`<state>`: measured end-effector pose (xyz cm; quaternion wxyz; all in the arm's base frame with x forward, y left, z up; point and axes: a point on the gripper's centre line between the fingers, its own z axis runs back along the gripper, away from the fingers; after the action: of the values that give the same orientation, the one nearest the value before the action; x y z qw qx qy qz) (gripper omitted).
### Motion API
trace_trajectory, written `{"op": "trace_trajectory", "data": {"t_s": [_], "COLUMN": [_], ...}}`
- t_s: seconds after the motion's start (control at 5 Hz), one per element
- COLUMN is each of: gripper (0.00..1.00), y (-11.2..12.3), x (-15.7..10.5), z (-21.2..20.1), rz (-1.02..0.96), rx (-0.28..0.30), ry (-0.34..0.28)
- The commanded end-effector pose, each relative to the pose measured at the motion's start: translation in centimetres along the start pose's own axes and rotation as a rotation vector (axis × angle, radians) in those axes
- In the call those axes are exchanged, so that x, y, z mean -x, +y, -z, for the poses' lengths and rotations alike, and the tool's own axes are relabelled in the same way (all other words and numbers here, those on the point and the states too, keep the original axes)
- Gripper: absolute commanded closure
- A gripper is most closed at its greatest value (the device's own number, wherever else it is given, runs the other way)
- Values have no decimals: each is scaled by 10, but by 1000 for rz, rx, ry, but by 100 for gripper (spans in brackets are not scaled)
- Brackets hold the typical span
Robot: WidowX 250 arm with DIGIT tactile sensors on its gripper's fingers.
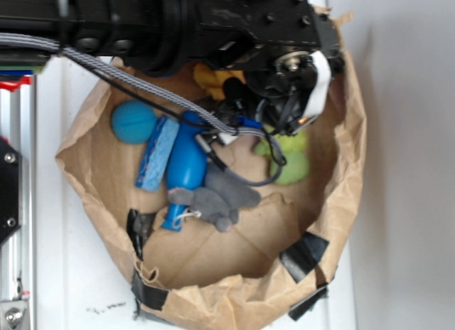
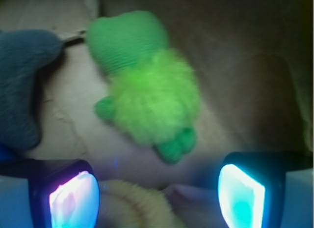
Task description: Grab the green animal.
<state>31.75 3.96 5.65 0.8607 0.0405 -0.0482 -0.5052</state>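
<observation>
The green animal (image 1: 293, 161) (image 2: 147, 90) lies on the floor of a brown paper bag (image 1: 341, 202), shaggy lime body with a smoother green rounded end and stubby nubs. In the wrist view it sits ahead of the gripper (image 2: 157, 198), whose two glowing pads (image 2: 73, 198) stand wide apart with nothing between them but a bit of yellow cloth (image 2: 132, 203) below. In the exterior view the black gripper (image 1: 291, 109) hangs over the bag just above the green animal, partly hiding it.
A grey plush animal (image 1: 217, 198) (image 2: 22, 85) lies left of the green one. A blue ball (image 1: 133, 121), a blue sponge block (image 1: 158, 153) and a blue pin-shaped toy (image 1: 186, 163) lie at the bag's left. Yellow cloth (image 1: 213, 77) lies under the arm. Bag walls rise all round.
</observation>
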Motion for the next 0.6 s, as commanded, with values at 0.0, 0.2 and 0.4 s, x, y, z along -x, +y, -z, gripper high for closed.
{"op": "trace_trajectory", "data": {"t_s": [0.0, 0.2, 0.4], "gripper": [0, 0, 0], "y": [-4, -7, -18], "x": [-32, -37, -38], "z": [12, 11, 8], "rz": [138, 158, 211], "rx": [50, 37, 34], "ry": [-38, -45, -48]}}
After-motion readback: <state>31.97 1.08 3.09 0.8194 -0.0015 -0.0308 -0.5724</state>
